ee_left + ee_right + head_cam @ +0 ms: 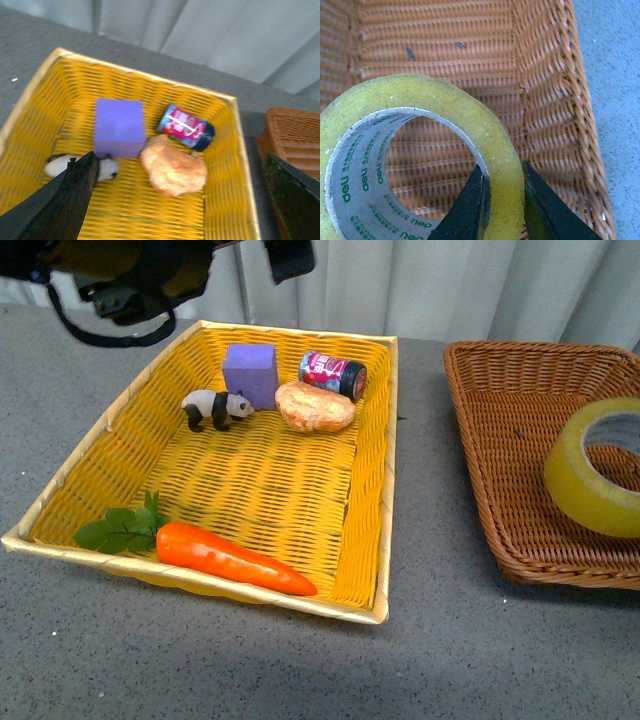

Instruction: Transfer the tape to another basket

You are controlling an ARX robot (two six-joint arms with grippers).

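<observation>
- Shows the tape (pixel 575 485) at the right edge of the front view, tilted on its edge with the open core facing up and toward the camera; places it over the right part of the basket (pixel 520 540), inside the rim; cannot tell whether it touches the woven floor or hangs clear of it.
- Shows the same tape (pixel 470 112) close up in the right wrist view: translucent yellow band around a white core printed in green; behind it, the brown floor and one flared side wall of the basket (pixel 555 100).
- Has the right gripper (pixel 502 167) clamped on the wall of the roll: one dark finger (pixel 470 210) inside the core, the other outside against the yellow band; narrow gap, filled by the thickness of the tape.
- Has the left gripper (pixel 180 156) spread wide and grasping nothing; hangs over the far end of the yellow basket (pixel 240 165), well apart from the tape; appears in the front view only as the dark left arm (pixel 130 280) at the top left.
- Holds, inside the yellow basket (pixel 385 490): a purple block (pixel 250 370) at the far end; a toy panda (pixel 215 408) just beside it; a can (pixel 333 373) lying on its side; a bread roll (pixel 314 406) in front of the can; a carrot (pixel 230 558) with green leaves at the near end.
- Sets both baskets side by side on a grey speckled table (pixel 450 650), a strip of bare surface between them; closes off the back with a pale pleated curtain (pixel 450 285).
</observation>
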